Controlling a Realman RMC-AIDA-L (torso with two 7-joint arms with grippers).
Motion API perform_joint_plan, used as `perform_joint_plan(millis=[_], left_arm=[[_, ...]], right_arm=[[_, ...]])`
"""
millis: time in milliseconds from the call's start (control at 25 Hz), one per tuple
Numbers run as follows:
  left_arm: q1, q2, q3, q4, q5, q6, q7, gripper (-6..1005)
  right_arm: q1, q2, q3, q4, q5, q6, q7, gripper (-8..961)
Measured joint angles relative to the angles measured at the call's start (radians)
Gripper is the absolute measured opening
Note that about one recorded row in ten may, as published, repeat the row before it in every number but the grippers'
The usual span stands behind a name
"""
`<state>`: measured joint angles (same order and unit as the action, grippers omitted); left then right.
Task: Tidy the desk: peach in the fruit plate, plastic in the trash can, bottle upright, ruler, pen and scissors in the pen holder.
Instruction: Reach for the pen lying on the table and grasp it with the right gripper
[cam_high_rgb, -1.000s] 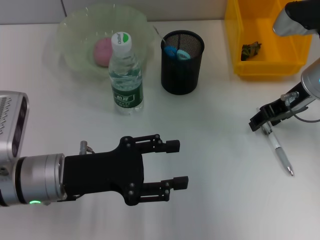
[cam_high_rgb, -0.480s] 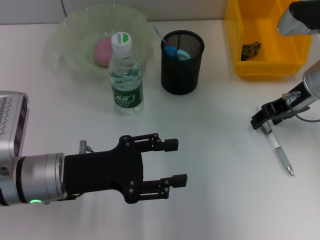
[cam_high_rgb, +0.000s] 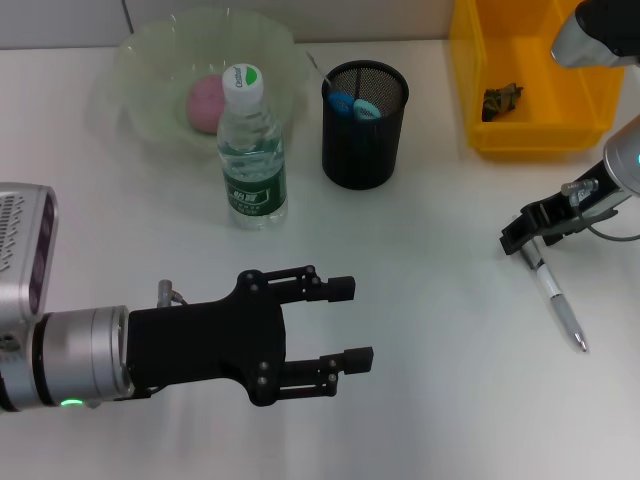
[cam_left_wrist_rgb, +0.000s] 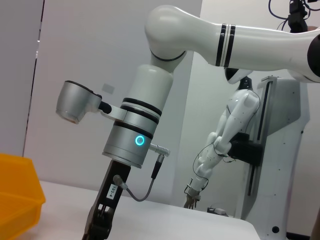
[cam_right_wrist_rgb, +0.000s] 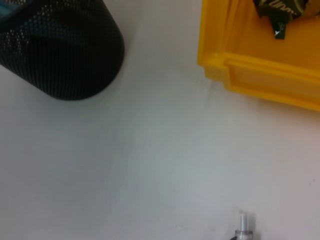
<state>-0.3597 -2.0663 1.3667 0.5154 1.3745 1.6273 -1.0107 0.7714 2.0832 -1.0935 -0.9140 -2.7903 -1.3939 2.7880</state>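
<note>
One item left, looks like — the pen (cam_high_rgb: 558, 302) lies flat on the desk (cam_high_rgb: 440, 400) on your right side, well apart from the holder (cam_high_rgb: 364, 124). Your right gripper (cam_high_rgb: 522, 238) sits right at the pen's top end, probably lining up a pinch there, with its fingers part open. Left gripper (cam_high_rgb: 345, 325) hangs wide and empty up front, out of the way. Peach (cam_high_rgb: 207, 102) is in the plate (cam_high_rgb: 150, 75), bottle (cam_high_rgb: 251, 150) upright — plastic (cam_high_rgb: 502, 99) binned.
</note>
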Motion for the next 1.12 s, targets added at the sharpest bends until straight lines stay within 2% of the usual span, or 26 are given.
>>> perform_joint_plan(millis=[1120], left_arm=[[0.001,0.001,0.0,-0.008,0.0,-0.002,0.012,698]], right_arm=[[0.006,-0.002,-0.014,0.006,-0.001,-0.005,0.002,555]])
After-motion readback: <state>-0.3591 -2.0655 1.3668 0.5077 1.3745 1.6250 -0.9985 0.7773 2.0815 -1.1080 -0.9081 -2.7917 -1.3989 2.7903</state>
